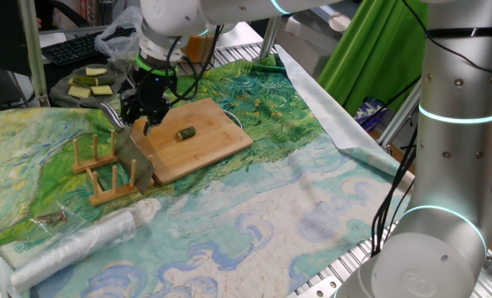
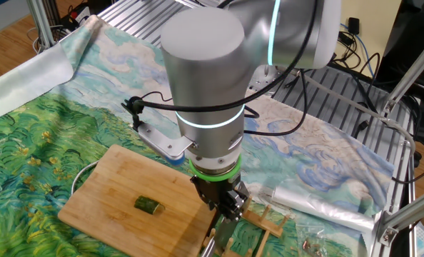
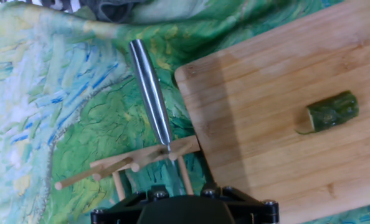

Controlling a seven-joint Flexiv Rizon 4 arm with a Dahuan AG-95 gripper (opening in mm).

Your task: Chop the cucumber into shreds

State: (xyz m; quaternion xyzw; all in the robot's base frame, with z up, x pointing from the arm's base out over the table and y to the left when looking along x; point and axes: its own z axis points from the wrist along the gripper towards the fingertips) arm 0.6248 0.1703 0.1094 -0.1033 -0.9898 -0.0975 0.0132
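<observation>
step: knife pickup, judged | gripper [image 1: 144, 116] over knife [image 3: 151, 93] blade on rack; jaw state cannot be told | cucumber [image 3: 332, 112] a short cut piece, mid-board [image 1: 200, 136] | advice: handle to be gripped squarely, lifted straight.

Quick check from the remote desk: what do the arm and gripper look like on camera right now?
The arm is built of thick, smooth silver-grey cylinders with glowing cyan rings at the joints, plus a green ring at the wrist. Black cables loop around the wrist. The gripper is a compact black block with screws visible along its edge.
</observation>
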